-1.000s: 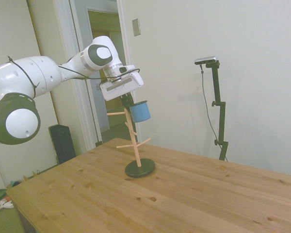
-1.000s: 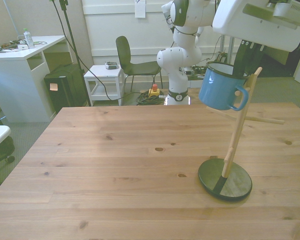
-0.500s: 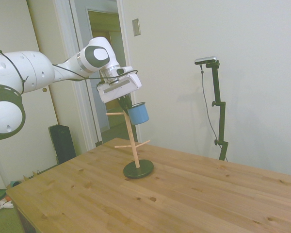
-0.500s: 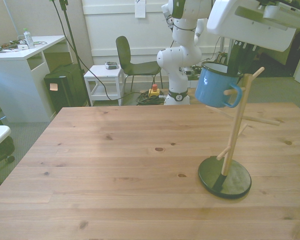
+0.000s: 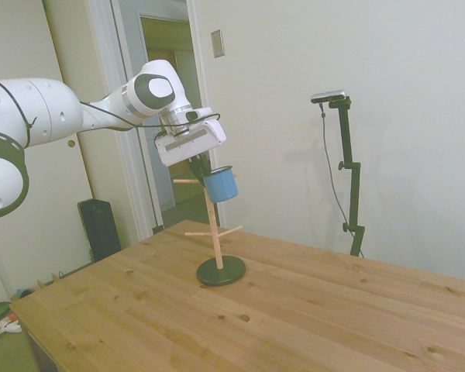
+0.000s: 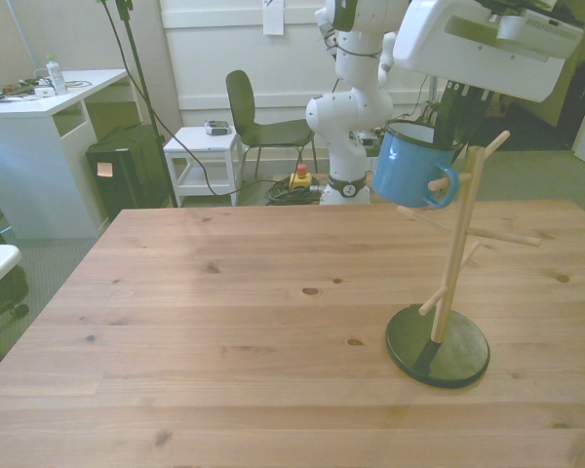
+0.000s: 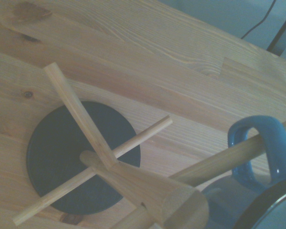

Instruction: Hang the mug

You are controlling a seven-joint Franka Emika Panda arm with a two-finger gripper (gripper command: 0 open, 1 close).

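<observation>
Showing no readable text, label, brand, number or sign in any view, except a small 2 on the robot arm's base in the front view. Carrying no lettering on the mug (image 6: 409,173), the white arm or the wooden table (image 6: 224,322). Hanging on the far wall in the front view, a small white sheet (image 6: 273,17), its marks too small to read. Sitting on the wall beside the doorway in the side view, a grey plate (image 5: 217,43), blank as far as can be told. Standing on the white desk at the front view's left, a bottle (image 6: 55,75) with its label too small and blurred to make out.
</observation>
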